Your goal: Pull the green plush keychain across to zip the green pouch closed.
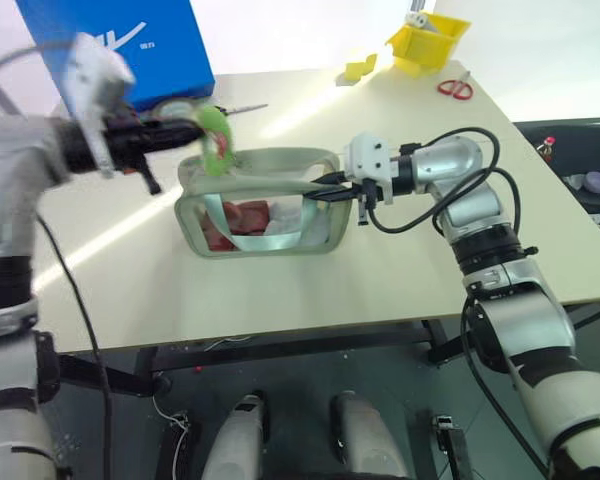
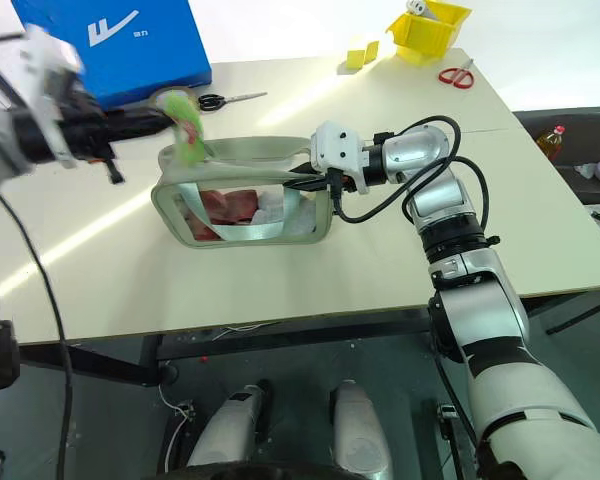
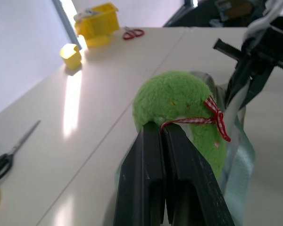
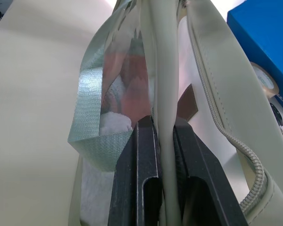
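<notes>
My left pincer (image 3: 164, 129) is clamped shut on the green plush keychain (image 3: 181, 101); the green pouch (image 1: 280, 160) runs lengthwise toward my right pincer (image 4: 162, 129), which pinches its far edge.

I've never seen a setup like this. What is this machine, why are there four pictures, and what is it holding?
It is a humanoid robot with two arms, each ending in a two-fingered gripper. Two pictures come from cameras in its head, looking down at a table; the other two come from cameras on its wrists, looking along the fingers. The left gripper is shut on a green plush keychain with a red checked ribbon. The right gripper is shut on an edge of the green pouch, whose zipper is unzipped. Also on the table: a blue box, black scissors, red scissors and a yellow bin.
</notes>
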### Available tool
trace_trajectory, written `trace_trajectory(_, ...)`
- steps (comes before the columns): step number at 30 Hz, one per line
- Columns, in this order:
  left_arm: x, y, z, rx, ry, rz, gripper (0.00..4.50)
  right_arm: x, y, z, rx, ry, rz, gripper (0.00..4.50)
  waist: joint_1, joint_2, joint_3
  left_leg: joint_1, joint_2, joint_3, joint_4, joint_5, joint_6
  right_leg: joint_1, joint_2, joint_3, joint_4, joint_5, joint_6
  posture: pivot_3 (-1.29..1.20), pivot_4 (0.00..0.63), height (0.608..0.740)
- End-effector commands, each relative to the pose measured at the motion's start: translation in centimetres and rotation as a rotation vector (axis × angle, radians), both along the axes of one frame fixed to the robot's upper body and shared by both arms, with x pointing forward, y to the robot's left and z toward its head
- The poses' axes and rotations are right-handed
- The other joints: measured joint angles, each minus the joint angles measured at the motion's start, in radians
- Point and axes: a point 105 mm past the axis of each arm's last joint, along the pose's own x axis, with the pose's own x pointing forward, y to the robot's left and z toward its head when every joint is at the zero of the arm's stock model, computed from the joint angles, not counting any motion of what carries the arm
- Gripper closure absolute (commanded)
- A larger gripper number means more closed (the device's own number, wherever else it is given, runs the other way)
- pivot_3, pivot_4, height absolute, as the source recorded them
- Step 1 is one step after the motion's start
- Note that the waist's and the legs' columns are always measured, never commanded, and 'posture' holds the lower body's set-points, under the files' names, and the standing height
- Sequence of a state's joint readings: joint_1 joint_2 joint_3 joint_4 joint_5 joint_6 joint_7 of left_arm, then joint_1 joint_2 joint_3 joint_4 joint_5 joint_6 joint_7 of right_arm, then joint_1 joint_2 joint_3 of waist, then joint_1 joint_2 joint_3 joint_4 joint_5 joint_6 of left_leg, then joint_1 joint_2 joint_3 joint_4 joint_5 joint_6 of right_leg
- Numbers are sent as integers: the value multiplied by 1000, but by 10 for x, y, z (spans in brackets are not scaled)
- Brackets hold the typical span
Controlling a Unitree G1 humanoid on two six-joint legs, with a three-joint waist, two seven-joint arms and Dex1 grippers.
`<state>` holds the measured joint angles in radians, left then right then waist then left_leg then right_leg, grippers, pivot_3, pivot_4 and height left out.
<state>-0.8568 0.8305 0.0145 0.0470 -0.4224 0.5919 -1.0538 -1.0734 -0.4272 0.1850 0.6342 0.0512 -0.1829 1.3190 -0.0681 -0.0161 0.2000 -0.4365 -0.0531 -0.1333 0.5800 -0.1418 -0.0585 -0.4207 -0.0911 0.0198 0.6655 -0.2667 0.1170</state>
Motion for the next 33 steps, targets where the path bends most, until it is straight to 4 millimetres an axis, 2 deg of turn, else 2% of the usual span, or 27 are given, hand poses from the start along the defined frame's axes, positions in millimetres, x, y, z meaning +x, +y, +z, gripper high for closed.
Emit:
trace_trajectory(1,4,1,-7,106,-58,10,4216,-1,6,19,27,-63,13,4500,-5,0,0,0,0,0,0,0,0,0,0,0,0,0,0,0,150,740)
trace_trajectory(3,8,5,-12,126,-59,18,3571,-1,6,20,28,-64,10,4500,-6,0,0,1,0,1,-1,0,0,-1,0,1,0,0,0,0,150,740)
trace_trajectory(4,8,7,-10,122,-61,18,3091,-1,5,20,28,-65,10,4500,-5,0,0,1,1,1,-1,0,0,-1,1,1,1,0,0,0,150,740)
trace_trajectory(10,1,29,26,71,-96,65,121,0,4,20,28,-68,-1,4500,-2,0,0,1,1,0,-1,0,0,-1,1,1,0,0,0,0,150,740)
trace_trajectory(11,-5,33,31,71,-92,65,46,1,3,20,29,-67,-2,4500,-3,0,0,1,1,0,-1,0,0,-1,1,1,0,0,0,0,150,740)
trace_trajectory(14,-18,46,36,72,-65,70,46,1,2,20,29,-66,-5,4500,-5,0,0,1,1,0,-1,0,0,-1,1,1,0,0,0,0,150,740)
trace_trajectory(16,-26,51,30,69,-19,69,46,1,2,20,29,-66,-7,4500,-4,0,0,1,2,0,-2,0,0,-1,2,1,0,0,0,0,150,740)
trace_trajectory(20,-39,50,-11,149,74,44,46,2,3,21,28,-67,-4,4500,-2,0,0,2,2,1,-2,0,0,0,2,1,0,0,0,0,150,740)
trace_trajectory(25,-27,46,-46,163,87,86,46,1,4,22,22,-66,3,4500,2,0,0,2,2,0,-1,0,0,0,2,1,0,1,-1,0,150,740)
trace_trajectory(28,-13,46,-52,154,50,127,898,1,5,22,19,-65,8,4500,1,0,0,2,2,0,-1,0,0,1,2,1,0,1,-1,0,150,740)
trace_trajectory(33,-8,43,-52,132,48,120,3397,0,7,23,23,-66,11,4500,-1,0,0,2,2,0,-1,0,0,0,2,1,0,1,-1,0,150,740)
